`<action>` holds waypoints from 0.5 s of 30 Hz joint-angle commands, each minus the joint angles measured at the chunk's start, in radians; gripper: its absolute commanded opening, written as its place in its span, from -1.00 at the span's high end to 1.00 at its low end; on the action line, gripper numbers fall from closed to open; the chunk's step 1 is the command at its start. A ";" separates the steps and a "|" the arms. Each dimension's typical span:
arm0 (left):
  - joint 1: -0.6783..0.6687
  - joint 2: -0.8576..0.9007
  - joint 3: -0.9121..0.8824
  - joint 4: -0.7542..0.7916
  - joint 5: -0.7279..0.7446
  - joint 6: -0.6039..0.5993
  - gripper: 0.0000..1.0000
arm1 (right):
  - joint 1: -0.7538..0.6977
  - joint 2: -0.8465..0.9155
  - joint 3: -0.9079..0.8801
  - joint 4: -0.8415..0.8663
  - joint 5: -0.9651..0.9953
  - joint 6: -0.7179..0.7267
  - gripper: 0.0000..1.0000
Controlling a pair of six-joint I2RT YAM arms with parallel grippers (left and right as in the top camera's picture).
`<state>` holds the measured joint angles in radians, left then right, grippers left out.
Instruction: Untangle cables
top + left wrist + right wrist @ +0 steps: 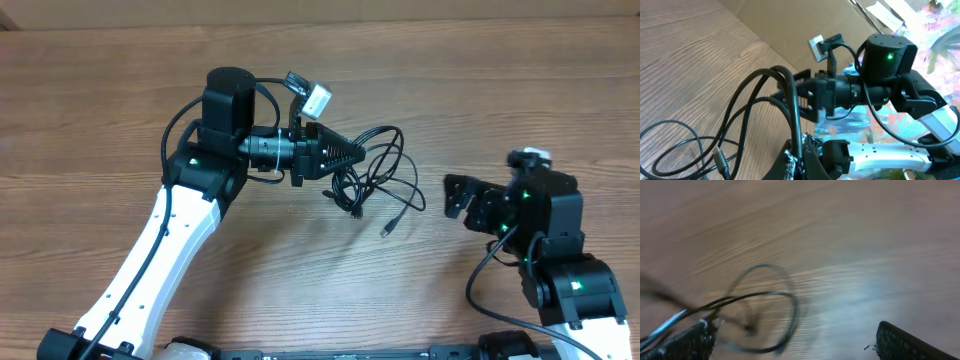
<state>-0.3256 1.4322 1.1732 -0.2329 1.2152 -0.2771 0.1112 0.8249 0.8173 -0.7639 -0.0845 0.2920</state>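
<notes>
Seen from overhead, the left pincer (357,152), a black two-fingered claw just left of the frame's centre, points right and is clamped tight on a tangle of thin black cables (385,168). The loose loops spill from its tips toward centre right and hang above the brown wood-grain table (100,90). One strand ends in a small metallic plug (388,230) below the tangle.

In the left wrist view the cables (794,115) hang in the air from the closed left pincer (801,162) at the bottom edge.

The right pincer (450,197), at the right of the overhead frame, faces left with its jaws spread wide. It holds nothing and sits near the loops without touching them. Its own wrist view is blurred: the right pincer (795,330) has a finger in each lower corner, and a cable loop (792,311) hangs above the wood between and beyond them.

Bare wood fills the upper left and upper right. The table's far edge runs along the top of the overhead frame.
</notes>
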 commanded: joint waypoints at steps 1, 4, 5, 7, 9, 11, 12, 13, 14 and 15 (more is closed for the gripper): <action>-0.003 -0.021 0.015 0.013 0.016 0.018 0.92 | -0.002 0.001 0.021 0.032 -0.218 -0.123 -1.00; -0.014 -0.021 0.015 0.022 0.020 0.007 0.92 | -0.002 0.003 0.021 0.047 -0.280 -0.145 -1.00; -0.023 -0.021 0.015 0.028 0.024 0.008 0.92 | -0.002 0.003 0.021 0.050 -0.288 -0.145 -1.00; -0.040 -0.021 0.015 0.037 0.029 0.008 0.92 | -0.002 0.005 0.021 0.053 -0.298 -0.145 -1.00; -0.062 -0.021 0.015 0.051 0.034 0.008 0.92 | -0.002 0.009 0.021 0.056 -0.303 -0.145 -1.00; -0.086 -0.021 0.015 0.066 0.033 0.008 0.92 | -0.002 0.014 0.021 0.061 -0.303 -0.145 -1.00; -0.098 -0.021 0.015 0.077 0.033 0.008 0.92 | -0.002 0.016 0.021 0.065 -0.307 -0.145 -1.00; -0.112 -0.021 0.015 0.090 0.031 0.008 0.92 | -0.002 0.018 0.021 0.071 -0.325 -0.145 -1.00; -0.123 -0.021 0.015 0.106 0.031 0.008 0.92 | -0.002 0.019 0.021 0.077 -0.346 -0.145 -1.00; -0.132 -0.021 0.015 0.120 0.031 0.008 0.92 | -0.002 0.023 0.021 0.085 -0.371 -0.148 -1.00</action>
<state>-0.4316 1.4322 1.1732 -0.1383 1.2190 -0.2790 0.1112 0.8444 0.8173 -0.6956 -0.3866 0.1600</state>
